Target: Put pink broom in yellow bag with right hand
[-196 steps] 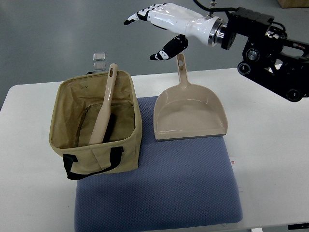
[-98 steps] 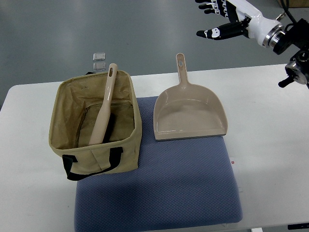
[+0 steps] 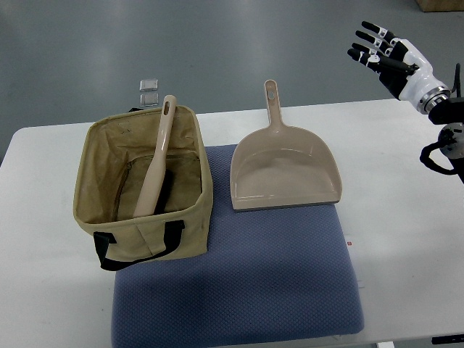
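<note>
The pale pink broom (image 3: 157, 161) stands inside the open yellow-tan bag (image 3: 190, 217), brush end down, its handle leaning on the bag's far rim. The bag sits on the left end of a blue mat (image 3: 246, 283). My right hand (image 3: 384, 54) hovers at the upper right, beyond the table's far edge, fingers spread and empty, far from the bag. The left arm does not show.
A matching pink dustpan (image 3: 284, 171) lies on the mat right of the bag, handle pointing away. Two small clear squares (image 3: 148, 90) lie on the floor beyond the table. The white table (image 3: 406, 217) extends right of the mat.
My right hand pulled away from above the dustpan handle, moving right and back toward the picture's right edge, staying empty. The broom and bag did not move.
</note>
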